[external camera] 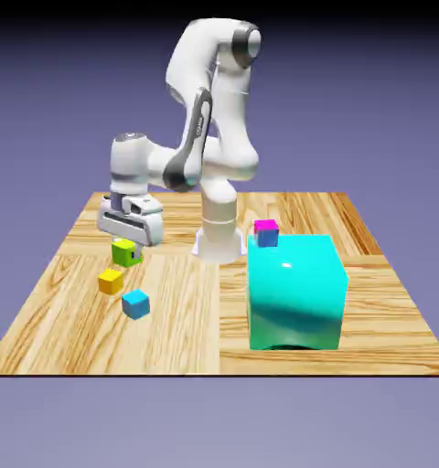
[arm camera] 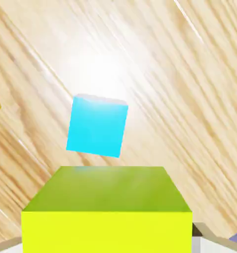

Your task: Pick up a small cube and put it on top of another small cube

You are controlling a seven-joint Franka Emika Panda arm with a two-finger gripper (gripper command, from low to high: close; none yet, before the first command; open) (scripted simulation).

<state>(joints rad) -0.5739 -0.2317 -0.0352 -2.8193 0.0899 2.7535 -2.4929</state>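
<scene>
Setting: wood-grain table top (external camera: 287, 206) before a plain blue-violet backdrop.
Held cube: tiny lime yellow-green cube (arm camera: 108, 210), flat matte faces, crisp edges; it fills the bottom of the hand view and hangs clear of the wood in the exterior view (external camera: 125, 251).
Gripper: white arm's two-finger gripper (external camera: 129, 239) clenched on the lime cube, grey fingertips (arm camera: 203, 231) just showing at its sides.
Step (judged): carry phase; lime cube lifted, not yet stacked.
Target candidate: small light blue cube (arm camera: 97, 125) lies on the table beyond the held one, off-centre in the hand view.
Neighbour: small orange-yellow cube (external camera: 111, 281) just beside that route.
Next move (judged): centre over the chosen cube, square the faces, lower until touching, then release.
Bystanders: big glossy turquoise block (external camera: 296, 292) and a little magenta-topped blue cube (external camera: 267, 232), well apart.
</scene>
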